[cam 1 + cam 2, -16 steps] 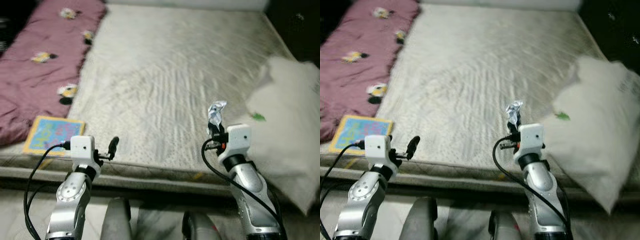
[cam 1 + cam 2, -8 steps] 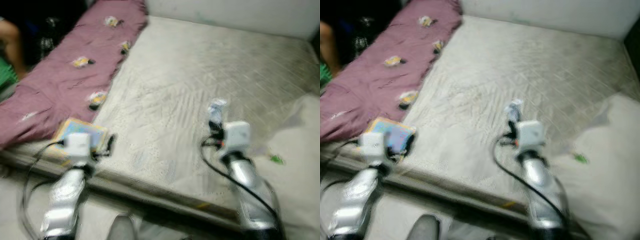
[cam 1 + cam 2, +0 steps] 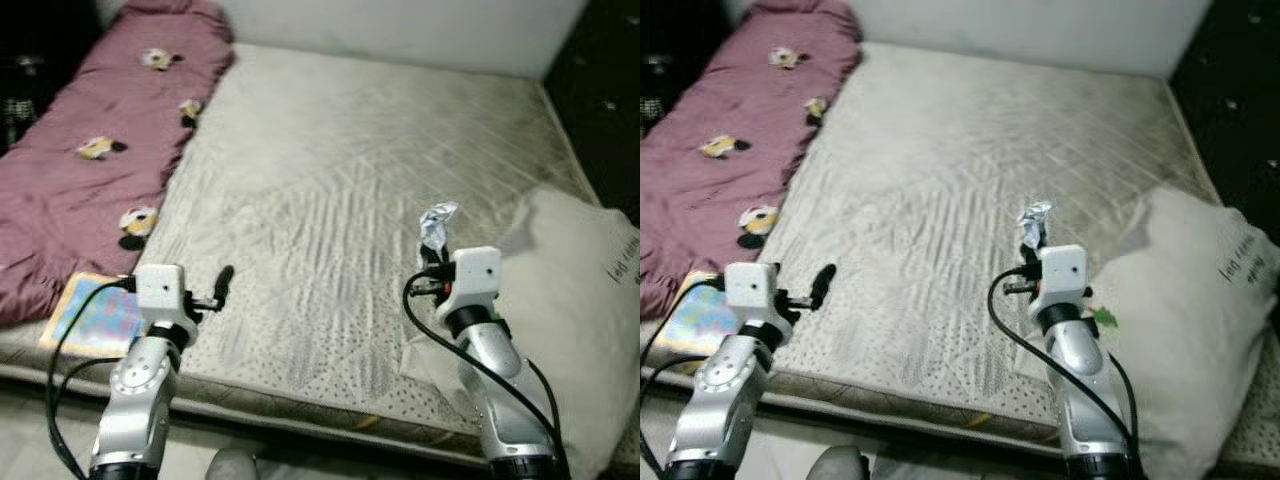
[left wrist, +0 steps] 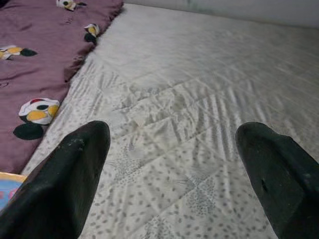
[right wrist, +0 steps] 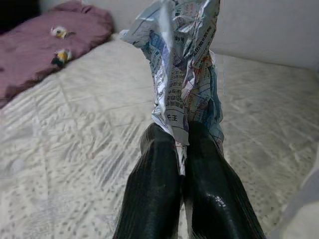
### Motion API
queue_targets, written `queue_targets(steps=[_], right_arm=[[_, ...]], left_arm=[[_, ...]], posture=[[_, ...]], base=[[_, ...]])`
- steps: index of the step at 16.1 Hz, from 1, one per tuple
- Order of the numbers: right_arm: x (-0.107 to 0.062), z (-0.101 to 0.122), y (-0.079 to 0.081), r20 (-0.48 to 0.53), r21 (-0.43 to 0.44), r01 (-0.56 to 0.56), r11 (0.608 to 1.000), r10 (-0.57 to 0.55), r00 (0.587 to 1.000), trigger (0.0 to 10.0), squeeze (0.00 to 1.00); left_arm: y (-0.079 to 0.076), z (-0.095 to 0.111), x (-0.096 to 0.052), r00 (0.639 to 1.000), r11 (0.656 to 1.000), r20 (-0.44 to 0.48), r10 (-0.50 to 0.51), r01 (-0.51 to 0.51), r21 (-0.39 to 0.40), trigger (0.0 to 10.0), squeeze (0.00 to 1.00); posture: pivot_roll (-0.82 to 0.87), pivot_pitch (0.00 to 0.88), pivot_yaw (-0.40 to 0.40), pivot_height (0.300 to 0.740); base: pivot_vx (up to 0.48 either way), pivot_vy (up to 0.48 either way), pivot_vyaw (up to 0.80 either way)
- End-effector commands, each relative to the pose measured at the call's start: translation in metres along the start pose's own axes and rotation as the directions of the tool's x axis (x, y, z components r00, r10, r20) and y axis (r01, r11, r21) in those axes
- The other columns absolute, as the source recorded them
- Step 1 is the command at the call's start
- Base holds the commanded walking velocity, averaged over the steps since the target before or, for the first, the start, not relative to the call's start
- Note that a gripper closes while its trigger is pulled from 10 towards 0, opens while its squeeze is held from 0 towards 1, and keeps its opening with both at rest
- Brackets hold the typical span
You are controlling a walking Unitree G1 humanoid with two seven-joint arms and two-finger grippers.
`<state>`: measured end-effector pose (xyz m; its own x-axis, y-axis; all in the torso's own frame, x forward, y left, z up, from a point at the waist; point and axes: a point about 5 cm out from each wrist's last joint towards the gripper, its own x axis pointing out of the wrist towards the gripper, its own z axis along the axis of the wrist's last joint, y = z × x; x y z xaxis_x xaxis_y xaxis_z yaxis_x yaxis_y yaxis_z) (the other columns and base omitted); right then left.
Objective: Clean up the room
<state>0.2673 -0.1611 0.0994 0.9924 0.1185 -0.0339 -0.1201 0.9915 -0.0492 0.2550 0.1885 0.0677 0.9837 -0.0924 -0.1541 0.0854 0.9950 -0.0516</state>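
- Right end effector (image 5: 182, 149): fingers clenched on a crumpled printed paper (image 5: 185, 69), raised above the mattress (image 3: 350, 180); print too small to read.
- Left end effector (image 4: 174, 164): fingers spread wide, gripping nothing, over the mattress's near edge.
- Purple blanket (image 3: 90, 150) with flower motifs: along the bed's left side, partly cut off.
- Colourful book (image 3: 92, 313): at the near left corner, partly hidden by the left arm.
- White pillow (image 3: 1195, 300): right side, lettering illegible.
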Motion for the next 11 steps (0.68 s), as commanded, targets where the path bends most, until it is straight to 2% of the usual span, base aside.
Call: queue_targets(steps=[1, 5, 8, 11], right_arm=[[-0.0046, -0.0040, -0.0095, -0.019, -0.005, 0.032, 0.999, -0.032, 0.999, 10.0, 0.00], [-0.0044, -0.0069, -0.0098, -0.033, -0.005, 0.031, 0.999, -0.031, 0.999, 10.0, 0.00], [-0.0050, -0.0078, -0.0101, -0.036, -0.005, 0.032, 0.999, -0.032, 0.999, 10.0, 0.00], [-0.0054, -0.0084, -0.0103, -0.040, -0.009, 0.032, 0.999, -0.032, 0.999, 10.0, 0.00]], left_arm=[[-0.0072, -0.0014, 0.0022, 1.000, 1.000, -0.008, -0.025, 0.025, -0.009, 10.0, 0.00], [-0.0068, -0.0015, 0.0024, 1.000, 1.000, -0.007, -0.029, 0.029, -0.013, 10.0, 0.00], [-0.0070, -0.0013, 0.0024, 0.999, 0.999, -0.008, -0.033, 0.033, -0.014, 10.0, 0.00], [-0.0074, -0.0014, 0.0027, 0.999, 0.999, -0.012, -0.040, 0.040, -0.012, 10.0, 0.00]], posture=[[-0.03, 0.057, -0.029, 0.740], [-0.03, 0.057, -0.029, 0.740], [-0.03, 0.065, -0.032, 0.740], [-0.03, 0.068, -0.030, 0.740]], base=[[0.000, 0.000, -0.80], [0.000, 0.000, -0.10], [0.000, 0.321, -0.54], [0.000, 0.480, 0.00]])
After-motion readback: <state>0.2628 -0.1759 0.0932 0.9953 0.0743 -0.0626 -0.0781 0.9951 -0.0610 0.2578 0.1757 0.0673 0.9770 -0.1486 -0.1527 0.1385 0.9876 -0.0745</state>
